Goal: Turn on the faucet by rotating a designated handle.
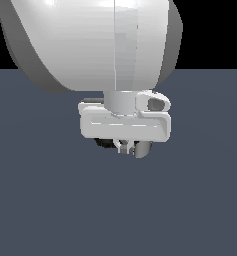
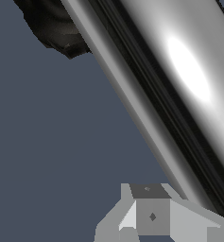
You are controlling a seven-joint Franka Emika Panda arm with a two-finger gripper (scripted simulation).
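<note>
Looking from the exterior view, you see the arm [image 1: 100,45] fill the upper frame, its hand [image 1: 124,148] low over the table [image 1: 40,200]. Most of the faucet [image 1: 104,143] is hidden beneath the hand, with only a dark bit and the grey end of the handle [image 1: 144,149] peeking out. In the wrist view the chrome handle [image 2: 189,80] runs diagonally just beside one finger [image 2: 151,215]. You cannot tell whether the hand is clenched or released.

Hangs wrist-down just above the handle [image 2: 179,80], tool [image 1: 124,147] tucked under the white arm [image 1: 95,40] (finger spread hidden).
</note>
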